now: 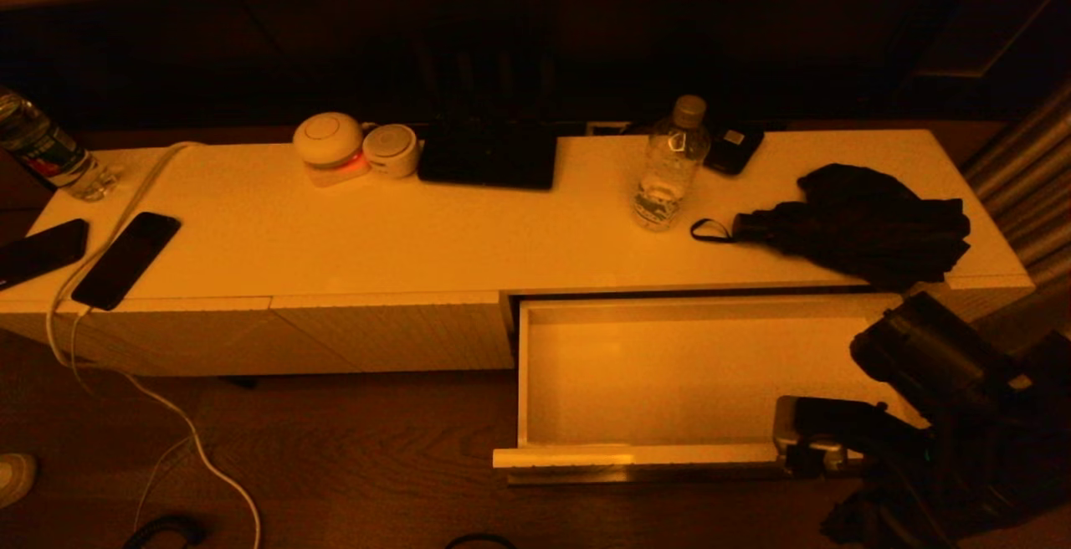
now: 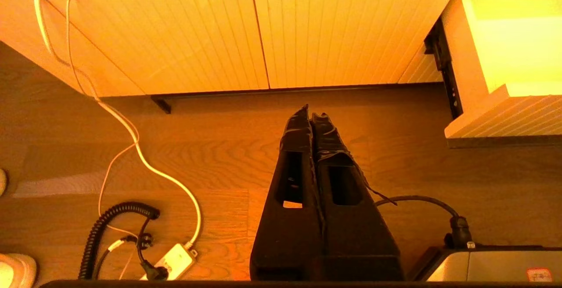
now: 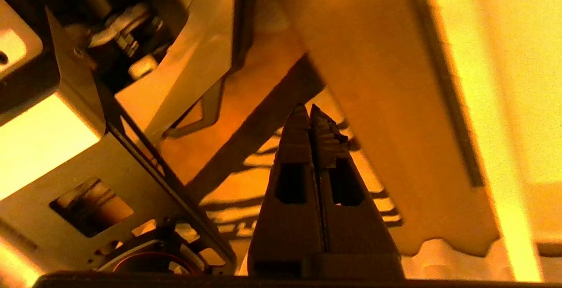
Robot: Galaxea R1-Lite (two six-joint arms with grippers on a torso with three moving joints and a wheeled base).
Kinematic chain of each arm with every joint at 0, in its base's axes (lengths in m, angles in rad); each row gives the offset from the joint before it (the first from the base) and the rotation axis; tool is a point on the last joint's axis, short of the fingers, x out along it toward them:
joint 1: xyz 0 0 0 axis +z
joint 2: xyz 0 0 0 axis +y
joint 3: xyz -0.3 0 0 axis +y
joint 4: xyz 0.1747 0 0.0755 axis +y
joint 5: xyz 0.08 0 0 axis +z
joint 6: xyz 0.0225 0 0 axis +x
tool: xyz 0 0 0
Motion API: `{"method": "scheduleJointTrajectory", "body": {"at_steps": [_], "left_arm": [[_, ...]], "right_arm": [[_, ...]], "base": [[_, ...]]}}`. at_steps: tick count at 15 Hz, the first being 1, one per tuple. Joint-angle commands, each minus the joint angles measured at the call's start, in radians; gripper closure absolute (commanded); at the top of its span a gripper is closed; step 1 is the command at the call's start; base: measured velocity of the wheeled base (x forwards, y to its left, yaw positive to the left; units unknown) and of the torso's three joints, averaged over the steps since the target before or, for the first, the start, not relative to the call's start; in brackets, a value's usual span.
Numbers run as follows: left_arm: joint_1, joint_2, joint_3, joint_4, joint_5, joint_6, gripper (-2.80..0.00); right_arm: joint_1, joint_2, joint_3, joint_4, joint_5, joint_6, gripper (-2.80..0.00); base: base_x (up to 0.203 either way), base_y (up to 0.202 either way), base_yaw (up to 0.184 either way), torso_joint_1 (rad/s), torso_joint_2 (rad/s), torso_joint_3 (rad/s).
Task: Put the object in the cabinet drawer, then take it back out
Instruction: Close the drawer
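The cabinet drawer [image 1: 669,382] stands pulled out at the lower centre-right of the head view, its white interior bare, below the cabinet top [image 1: 468,239] that carries a water bottle [image 1: 669,166] and a dark folded umbrella [image 1: 862,223]. The right gripper [image 3: 311,109] is clenched on nothing, its arm sitting at the lower right by the drawer's front right corner. The left gripper [image 2: 312,111] is likewise pressed closed and empty, hanging above the wooden floor [image 2: 219,156] in front of the ribbed front panels [image 2: 263,33].
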Motion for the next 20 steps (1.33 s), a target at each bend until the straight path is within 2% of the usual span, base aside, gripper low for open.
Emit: {"method": "scheduleJointTrajectory", "body": {"at_steps": [1,4,6,10,14,20], "left_arm": [[0.000,0.000,0.000,0.000,0.000,0.000,0.00],[0.000,0.000,0.000,0.000,0.000,0.000,0.00],[0.000,0.000,0.000,0.000,0.000,0.000,0.00],[0.000,0.000,0.000,0.000,0.000,0.000,0.00],[0.000,0.000,0.000,0.000,0.000,0.000,0.00],[0.000,0.000,0.000,0.001,0.000,0.000,0.00]], "right_arm": [[0.003,0.103,-0.002,0.005,0.004,-0.004,0.00],[0.005,0.185,-0.007,-0.030,0.015,0.005,0.00],[0.005,0.218,-0.015,-0.096,0.014,0.059,0.00],[0.005,0.276,-0.056,-0.132,0.010,0.105,0.00],[0.004,0.302,-0.068,-0.267,-0.006,0.150,0.00],[0.004,0.340,-0.079,-0.373,-0.153,0.151,0.00]], "base": [[0.000,0.000,0.000,0.000,0.00,0.000],[0.000,0.000,0.000,0.000,0.00,0.000],[0.000,0.000,0.000,0.000,0.00,0.000],[0.000,0.000,0.000,0.000,0.00,0.000],[0.000,0.000,0.000,0.000,0.00,0.000],[0.000,0.000,0.000,0.000,0.00,0.000]]}}
